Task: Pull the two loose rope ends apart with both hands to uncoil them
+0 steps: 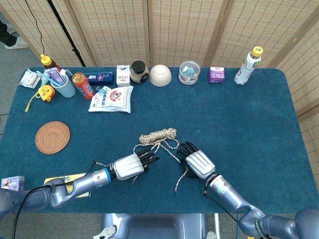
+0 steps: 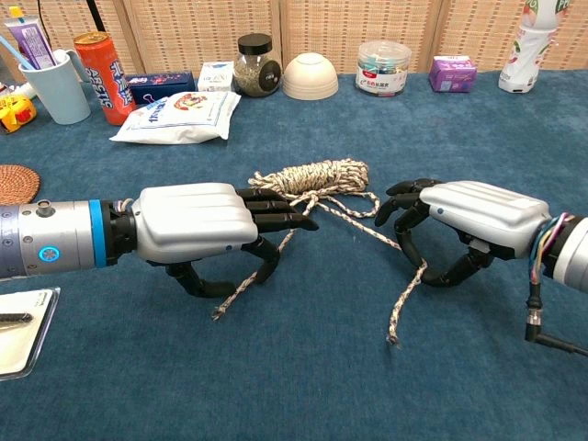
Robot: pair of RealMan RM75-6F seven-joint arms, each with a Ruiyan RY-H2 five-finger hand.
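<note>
A speckled rope coil (image 1: 157, 135) (image 2: 317, 176) lies on the blue table, with two loose ends trailing toward me. My left hand (image 1: 130, 166) (image 2: 197, 230) hovers over the left rope end (image 2: 243, 285), fingers stretched toward the coil and thumb curled underneath. The strand runs between fingers and thumb without being gripped. My right hand (image 1: 198, 163) (image 2: 469, 216) has its fingers hooked over the right rope end (image 2: 404, 299) with the thumb below. That strand passes through the hand, and its tip lies on the cloth nearer me.
Along the far edge stand a red can (image 2: 99, 64), a snack bag (image 2: 179, 115), a jar (image 2: 255, 64), a white bowl (image 2: 310, 75), a plastic tub (image 2: 383, 67) and a bottle (image 1: 247, 65). A woven coaster (image 1: 52, 137) lies at the left.
</note>
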